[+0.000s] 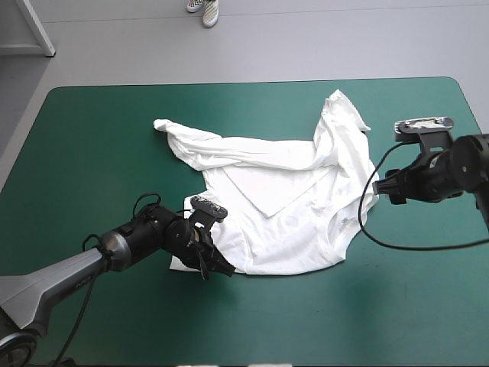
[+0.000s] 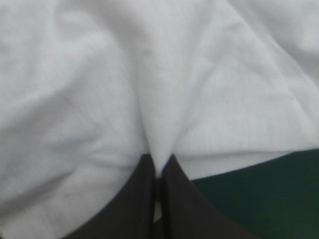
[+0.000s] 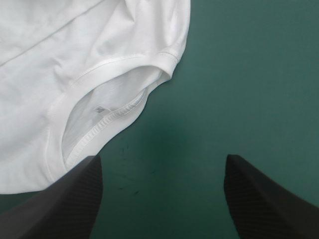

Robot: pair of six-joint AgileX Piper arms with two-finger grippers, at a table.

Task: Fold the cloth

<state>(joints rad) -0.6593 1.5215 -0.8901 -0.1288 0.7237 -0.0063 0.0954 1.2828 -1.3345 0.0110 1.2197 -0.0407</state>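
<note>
Nearest me, my left jaws pinch the T-shirt (image 1: 283, 206) at its near-left corner, cloth peaked between them. Farther on, my right jaws stand spread above the teal-green bench (image 1: 92, 153), just beside what looks like the neckline (image 3: 107, 107). The T-shirt lies rumpled, mid-bench.

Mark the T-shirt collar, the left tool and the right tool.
T-shirt collar (image 3: 114, 112): right wrist view, stitched band.
left tool (image 2: 159, 168): left wrist view, between shut fingertips.
right tool (image 3: 162, 159): right wrist view, gap between open fingertips.
</note>
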